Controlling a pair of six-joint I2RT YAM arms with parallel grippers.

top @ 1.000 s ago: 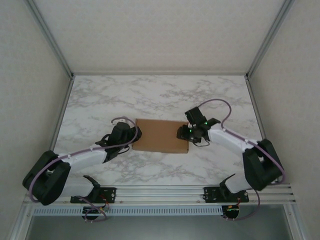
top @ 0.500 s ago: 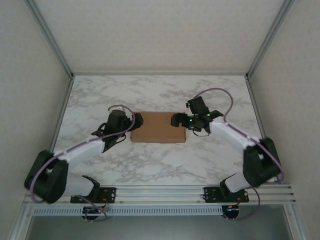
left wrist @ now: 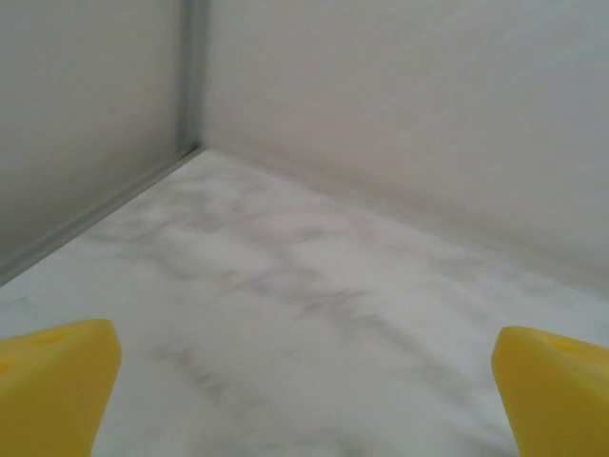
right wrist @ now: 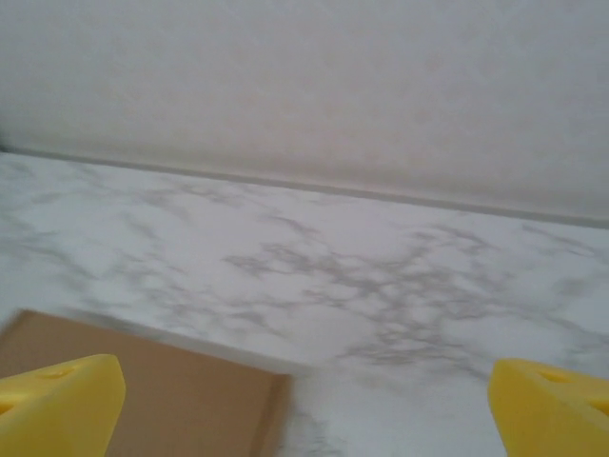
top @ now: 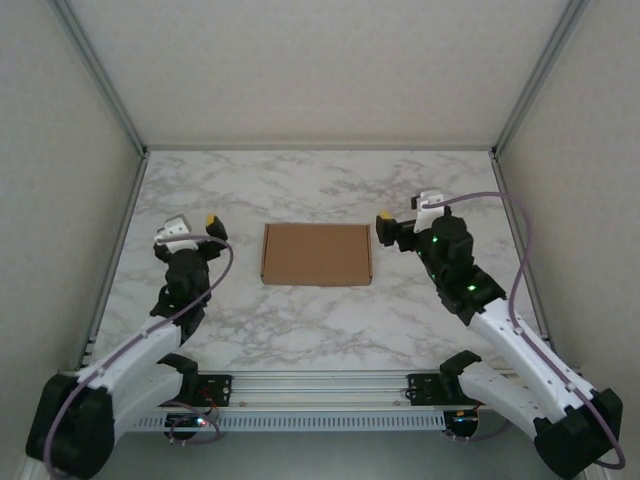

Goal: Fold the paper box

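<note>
Brown cardboard, the paper box (top: 316,254) lies flat on the table (top: 300,335). Left fingers (left wrist: 55,386), well left of the box, and right fingers (right wrist: 59,400), just right of it, gape wide, empty. Likely light, stiff, creasable: pinch its short edges.

Left tool (top: 190,224) and right tool (top: 405,211) (jaws wide) released the paper box (top: 316,254).

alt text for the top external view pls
A flat brown paper box lies at the middle of a marble table, with neither arm touching it. The left gripper, open, sits off its left side and the right gripper, open, off its right side.
</note>
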